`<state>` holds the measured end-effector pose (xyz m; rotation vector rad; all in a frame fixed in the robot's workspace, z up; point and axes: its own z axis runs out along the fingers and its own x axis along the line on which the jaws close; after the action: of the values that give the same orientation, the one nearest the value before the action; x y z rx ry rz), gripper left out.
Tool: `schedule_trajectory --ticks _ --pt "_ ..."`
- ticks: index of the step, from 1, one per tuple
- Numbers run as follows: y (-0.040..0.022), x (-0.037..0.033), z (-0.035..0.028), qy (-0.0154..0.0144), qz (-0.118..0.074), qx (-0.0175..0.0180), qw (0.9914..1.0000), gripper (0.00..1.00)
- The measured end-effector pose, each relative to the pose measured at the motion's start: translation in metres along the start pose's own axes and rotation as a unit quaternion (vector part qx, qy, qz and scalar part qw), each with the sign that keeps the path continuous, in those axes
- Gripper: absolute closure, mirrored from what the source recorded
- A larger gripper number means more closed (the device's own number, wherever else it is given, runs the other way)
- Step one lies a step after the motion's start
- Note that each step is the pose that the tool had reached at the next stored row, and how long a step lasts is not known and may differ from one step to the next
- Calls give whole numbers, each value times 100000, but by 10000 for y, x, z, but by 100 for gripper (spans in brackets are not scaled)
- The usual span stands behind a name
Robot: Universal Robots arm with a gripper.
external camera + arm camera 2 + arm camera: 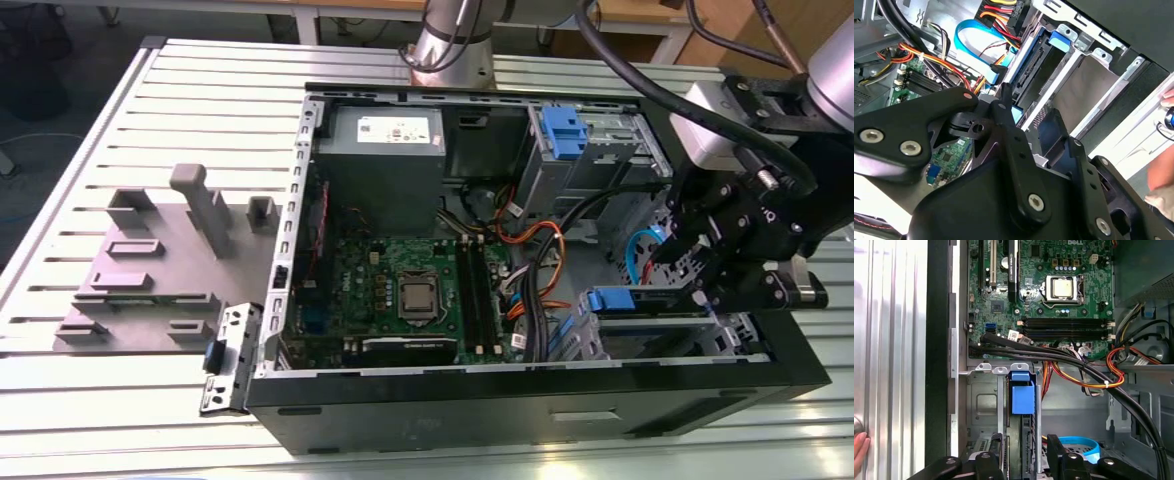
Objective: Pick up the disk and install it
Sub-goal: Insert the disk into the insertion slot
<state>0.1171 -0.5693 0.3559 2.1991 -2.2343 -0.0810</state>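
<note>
My gripper (pixel 1025 441) hangs over the drive cage (pixel 983 407), at the cage's end away from the motherboard (pixel 1004 300). Its fingers (pixel 1056 452) stand spread, one on each side of the slot, pinching nothing that I can see. The disk (pixel 1022 400) sits on edge inside the cage, its blue tab (pixel 1021 377) just beside the cage's lip on the motherboard side. I judge it slid home or nearly so, but I cannot tell whether the bracket has latched. That is my first worry: if it only rests in the rails, a brush from me could cock it in the cage and jam it. The second is the black cable bundle (pixel 1054 357) crossing just past the cage's lip, with orange and yellow wires (pixel 1114 376) beside it and a blue flat cable (pixel 1080 444) lying right by one finger. A spread finger could hook any of these and pull a plug loose. The cage's thin metal walls are close on both sides, so a tilted move could scrape or wedge me. A person's hand (pixel 860 450) rests on the table (pixel 894 340) beyond the case wall (pixel 936 365) from the cage, near enough to warrant care.
</note>
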Motion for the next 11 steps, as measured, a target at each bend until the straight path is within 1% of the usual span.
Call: schedule_trajectory --ticks 8,10,11 --pt "0 0 -7 4 2 1 100000 52" --pt "2 -2 -52 6 2 0 100000 52" --pt "2 -2 -52 7 0 -1 100000 52"
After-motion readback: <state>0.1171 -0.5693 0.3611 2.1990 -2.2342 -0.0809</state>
